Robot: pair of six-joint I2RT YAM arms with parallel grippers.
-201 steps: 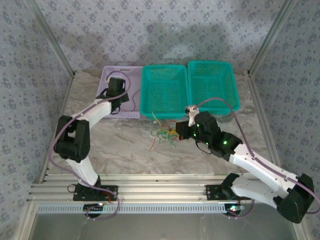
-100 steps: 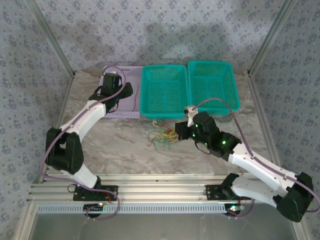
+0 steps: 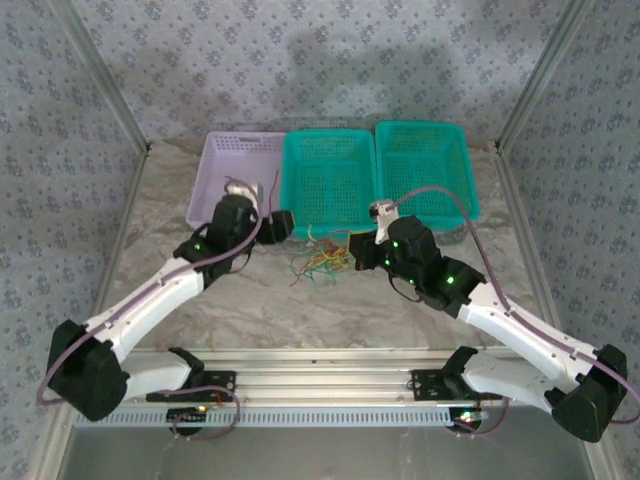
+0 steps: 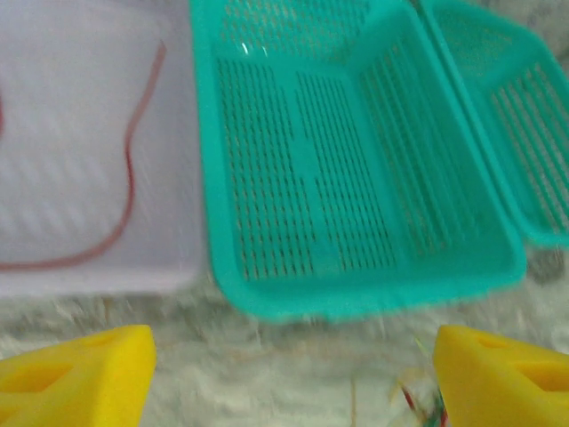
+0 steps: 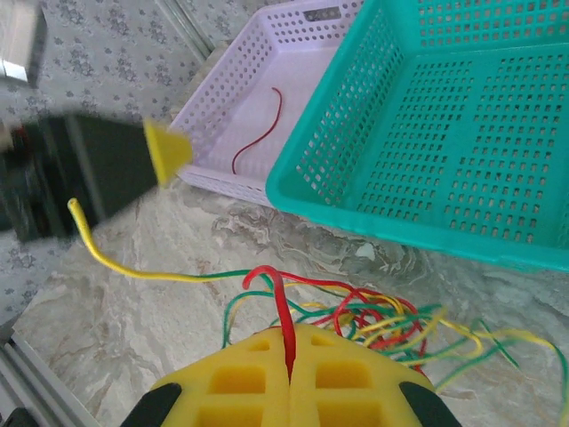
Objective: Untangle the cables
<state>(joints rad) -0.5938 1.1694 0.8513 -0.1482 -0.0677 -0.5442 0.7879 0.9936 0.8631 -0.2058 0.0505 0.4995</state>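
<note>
Right hand [image 5: 289, 378] clamped on red strand [image 5: 283, 311]; cables [image 5: 373, 325] piled on surface [image 5: 178, 329] just ahead. Left hand [image 4: 289, 360] wide open, empty, tangle beside it. Likely light, floppy, snaggy; pinch a free end.

Left arm: the white-and-black left arm [image 3: 150, 297] stretched forward and to the right, wrist raised.
Left gripper: the yellow-padded left gripper [image 4: 289, 382] had its fingers spread wide, holding nothing.
Right arm: the white-and-black right arm [image 3: 510, 325] reached forward and to the left.
Right gripper: the yellow-padded right gripper [image 5: 289, 351] had its pads pressed together, pinching a thin red cable [image 5: 281, 307].
</note>
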